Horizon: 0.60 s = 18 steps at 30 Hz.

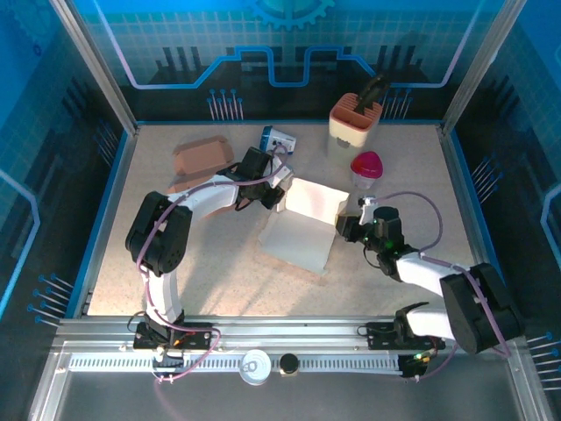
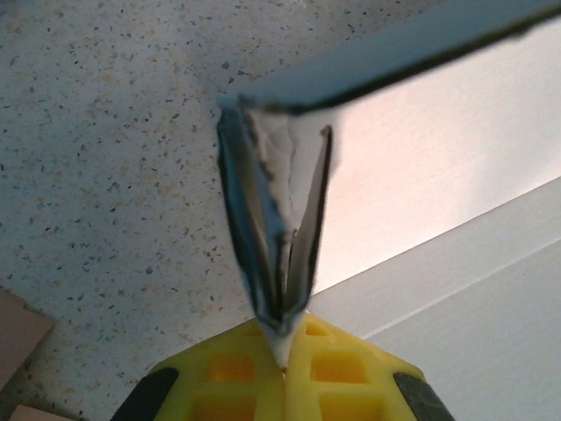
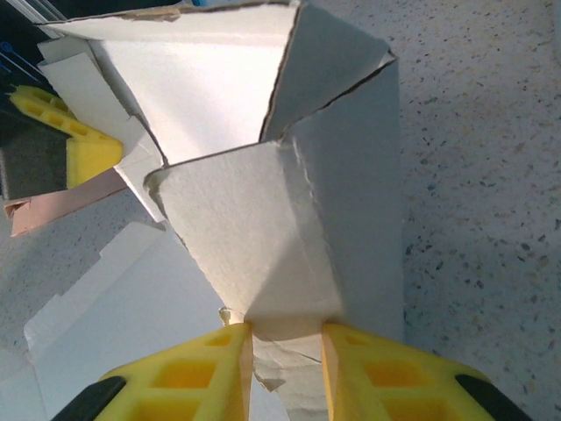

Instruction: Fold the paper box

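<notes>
We see the top view lit evenly from above: the speckled surface (image 1: 219,263) is bright, the blue walls (image 1: 53,158) are dim, and soft shadows fall across it. In the left wrist view the paper box (image 2: 438,167) glares nearly blank white, and the left end effector (image 2: 285,355) is blurred at the bottom edge. The right wrist view is sharper, with grey shade inside the box's folds.

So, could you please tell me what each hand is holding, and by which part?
Both hold the paper box. The left hand pinches a folded flap on its left side; the right hand grips a folded flap on its right side.
</notes>
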Tool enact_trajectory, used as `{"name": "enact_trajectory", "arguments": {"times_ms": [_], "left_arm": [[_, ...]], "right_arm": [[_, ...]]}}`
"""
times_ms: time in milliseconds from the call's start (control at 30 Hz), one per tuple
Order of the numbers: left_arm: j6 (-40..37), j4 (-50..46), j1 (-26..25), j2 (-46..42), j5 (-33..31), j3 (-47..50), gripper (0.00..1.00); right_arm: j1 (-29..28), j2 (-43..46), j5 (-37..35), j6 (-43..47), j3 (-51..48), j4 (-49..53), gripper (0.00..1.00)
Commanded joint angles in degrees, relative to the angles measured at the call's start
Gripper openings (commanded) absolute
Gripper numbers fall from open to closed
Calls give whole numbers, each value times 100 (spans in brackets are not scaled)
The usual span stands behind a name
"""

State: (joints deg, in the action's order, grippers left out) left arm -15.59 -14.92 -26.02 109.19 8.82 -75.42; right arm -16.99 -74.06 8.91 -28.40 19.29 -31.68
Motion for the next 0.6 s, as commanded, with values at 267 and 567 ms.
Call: {"name": "enact_trajectory", "arguments": {"times_ms": [267,567], "left_arm": [[-220,-275,-61,120,-21,-89,0],[-211,-275,-70,103,-29,-74,0]], "right_arm": [[-11,-618,19,61,439,-84,35],[-2,-1072,-142,60,840,283,27]]}}
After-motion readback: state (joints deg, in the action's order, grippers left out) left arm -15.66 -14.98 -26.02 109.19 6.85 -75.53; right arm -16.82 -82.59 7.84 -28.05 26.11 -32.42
